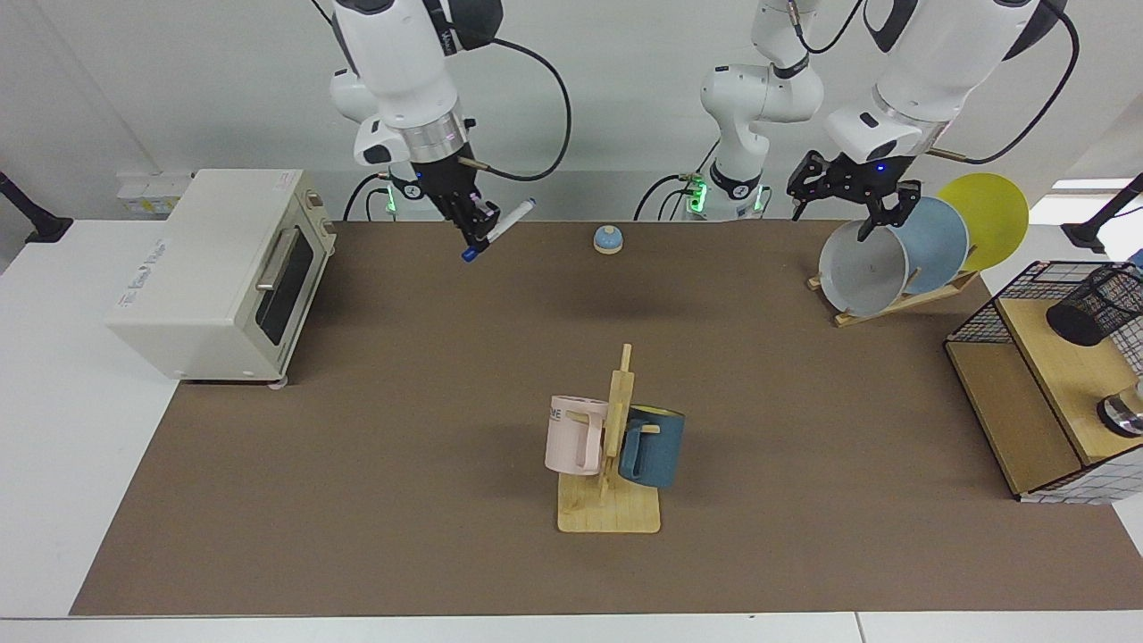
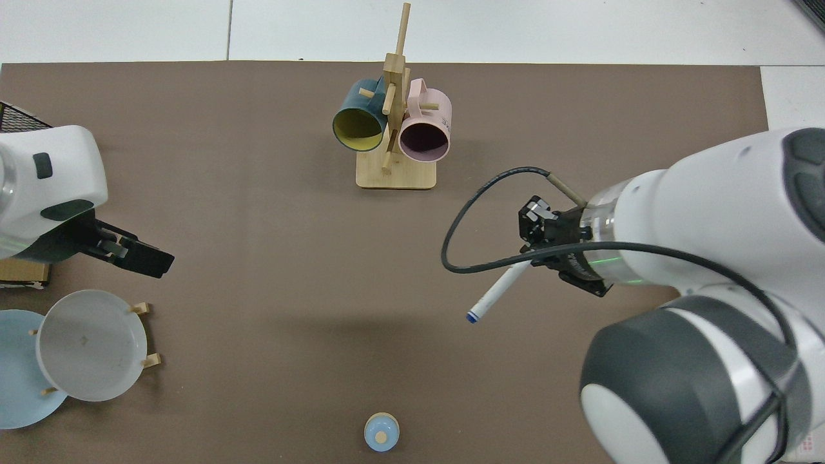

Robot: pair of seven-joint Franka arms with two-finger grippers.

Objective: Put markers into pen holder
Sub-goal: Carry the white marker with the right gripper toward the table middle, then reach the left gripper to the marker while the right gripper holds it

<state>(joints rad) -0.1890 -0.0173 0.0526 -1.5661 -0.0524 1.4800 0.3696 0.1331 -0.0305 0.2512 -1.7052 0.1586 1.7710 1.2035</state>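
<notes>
Already your right gripper [image 1: 478,228] pinches the slim white blue-capped marker [image 1: 498,229] near its cap, tilted above the table; it's light, stiff and slick, so grip firmly. Your left gripper [image 1: 848,201] waits, fingers apart.

A slim white marker [image 1: 500,227] with a dark blue cap end hangs tilted in the air at the upper middle of the facing view, blue end lowest. The black wire-mesh pen holder [image 1: 1100,306] leans on a wooden shelf [image 1: 1072,375] at the right edge.
</notes>
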